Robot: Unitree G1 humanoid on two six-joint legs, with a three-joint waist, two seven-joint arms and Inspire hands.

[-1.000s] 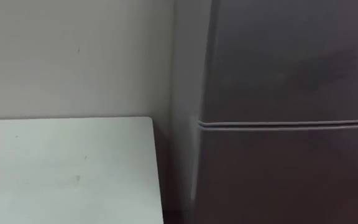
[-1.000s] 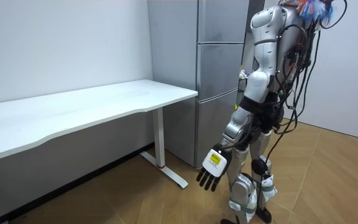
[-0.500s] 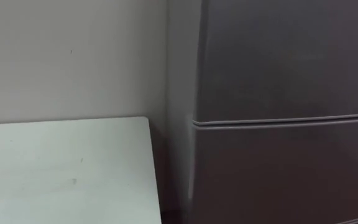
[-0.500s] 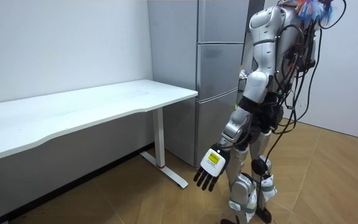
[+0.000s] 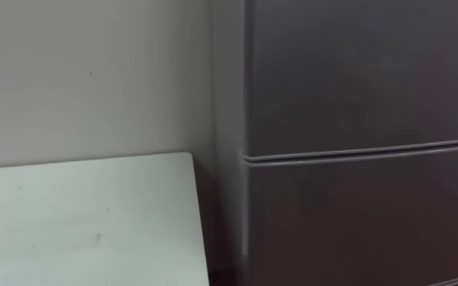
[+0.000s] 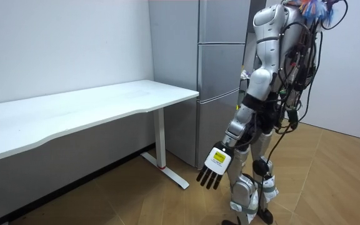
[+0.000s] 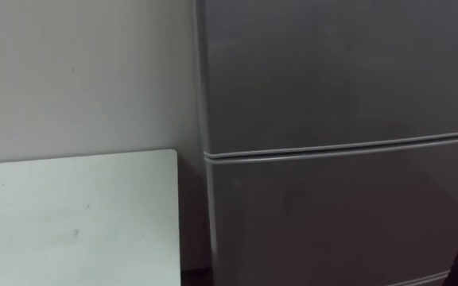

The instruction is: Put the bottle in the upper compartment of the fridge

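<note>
A plain pale wall fills the upper left of my eye view, a white table [image 5: 86, 222] lies at the lower left, and the grey fridge [image 5: 356, 143] takes up the whole right side, both of its doors shut with the seam between them running across the middle right. Over the last second the fridge has slid a little leftward in my view, which is my head shifting, while I stand facing the fridge. My left hand [image 6: 212, 167] hangs low with fingers loosely straight and empty; I cannot see the bottle anywhere, so I cannot tell whether it already sits behind the closed upper door [image 5: 364, 71].
</note>
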